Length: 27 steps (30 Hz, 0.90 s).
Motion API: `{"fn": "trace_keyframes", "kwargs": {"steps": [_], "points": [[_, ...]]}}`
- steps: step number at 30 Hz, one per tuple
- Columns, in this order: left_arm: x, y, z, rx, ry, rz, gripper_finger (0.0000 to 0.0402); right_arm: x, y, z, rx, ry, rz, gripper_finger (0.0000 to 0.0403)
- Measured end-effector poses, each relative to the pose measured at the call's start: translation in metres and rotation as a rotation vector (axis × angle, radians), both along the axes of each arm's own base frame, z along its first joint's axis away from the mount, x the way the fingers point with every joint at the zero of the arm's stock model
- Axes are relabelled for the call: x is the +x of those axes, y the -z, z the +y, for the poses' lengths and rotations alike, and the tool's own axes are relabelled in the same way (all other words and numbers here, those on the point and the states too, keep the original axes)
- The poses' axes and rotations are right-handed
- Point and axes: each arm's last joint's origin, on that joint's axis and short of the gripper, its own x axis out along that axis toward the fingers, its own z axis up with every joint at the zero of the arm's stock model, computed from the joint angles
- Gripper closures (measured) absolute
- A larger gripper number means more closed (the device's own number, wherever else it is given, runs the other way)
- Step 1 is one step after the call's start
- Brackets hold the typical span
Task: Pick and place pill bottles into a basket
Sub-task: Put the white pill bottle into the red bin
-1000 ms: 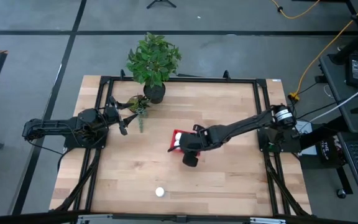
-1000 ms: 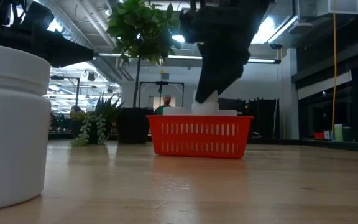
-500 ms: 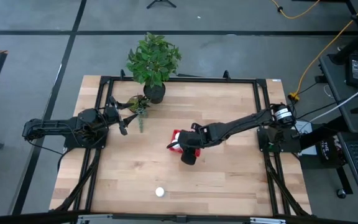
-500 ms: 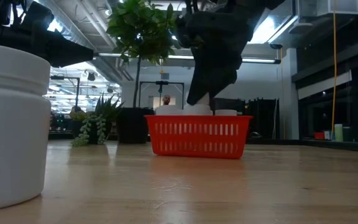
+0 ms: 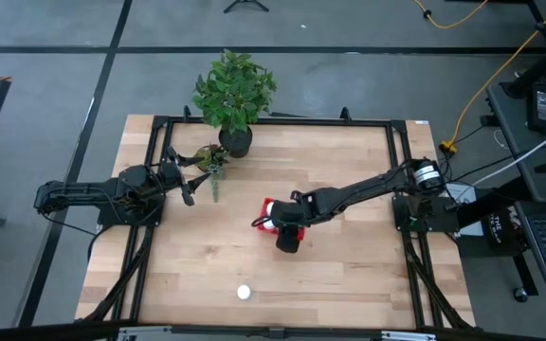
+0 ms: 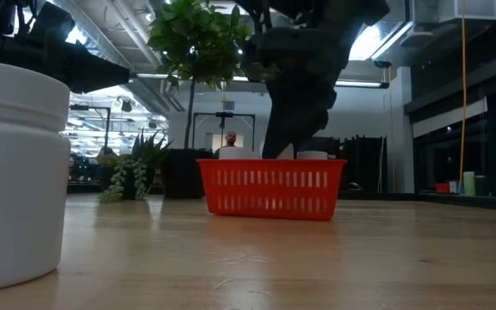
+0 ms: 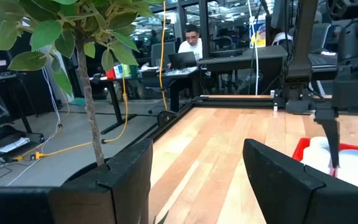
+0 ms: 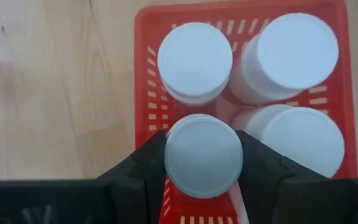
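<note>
The red basket (image 8: 148, 93) stands mid-table (image 5: 265, 216) and holds three white pill bottles (image 8: 194, 62), (image 8: 297, 50), (image 8: 297, 140). My right gripper (image 8: 204, 155) stands over the basket's corner, shut on another white pill bottle (image 8: 204, 163) that is lowered between the basket walls (image 6: 271, 188). One more bottle (image 5: 244, 293) stands alone near the table's near edge and looms large in the low view (image 6: 15, 172). My left gripper (image 7: 197, 186) is open and empty at the table's far left, beside the black plant pot (image 5: 236, 142). My right gripper pinches the bottle between its two fingers (image 8: 148, 165), on opposite sides just below the round cap (image 8: 204, 149). The fingers come from above, pointing down. The bottle is upright inside the basket; whether its bottom rests on the basket floor is hidden.
A leafy plant (image 5: 234, 90) in the black pot stands at the far edge, with a small succulent (image 5: 211, 161) next to my left gripper. The bare wooden tabletop (image 5: 349, 275) spreads around the basket. A person sits at a desk beyond the table (image 7: 191, 40).
My right gripper has gone down with the bottle, from just above the basket's rim to between its walls, drifting slightly toward the table's left edge. It has stayed shut on the bottle.
</note>
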Motion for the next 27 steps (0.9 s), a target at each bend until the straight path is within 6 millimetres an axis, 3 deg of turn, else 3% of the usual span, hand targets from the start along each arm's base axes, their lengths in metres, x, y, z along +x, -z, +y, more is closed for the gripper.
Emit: {"fn": "trace_keyframes", "kwargs": {"steps": [14, 21, 27], "points": [[0.0, 0.0, 0.0, 0.0, 0.0, 0.0, 0.0156, 0.002, 0.005, 0.002, 0.054, 0.003, 0.006, 0.0251], [0.0, 0.0, 0.0, 0.0, 0.0, 0.0, 0.0155, 0.006, 0.002, 0.003, 0.079, 0.026, -0.026, 0.0136], [0.0, 0.0, 0.0, 0.0, 0.001, 0.0, 0.0157, 0.008, -0.005, 0.01, 0.107, 0.036, -0.047, 0.012]]}}
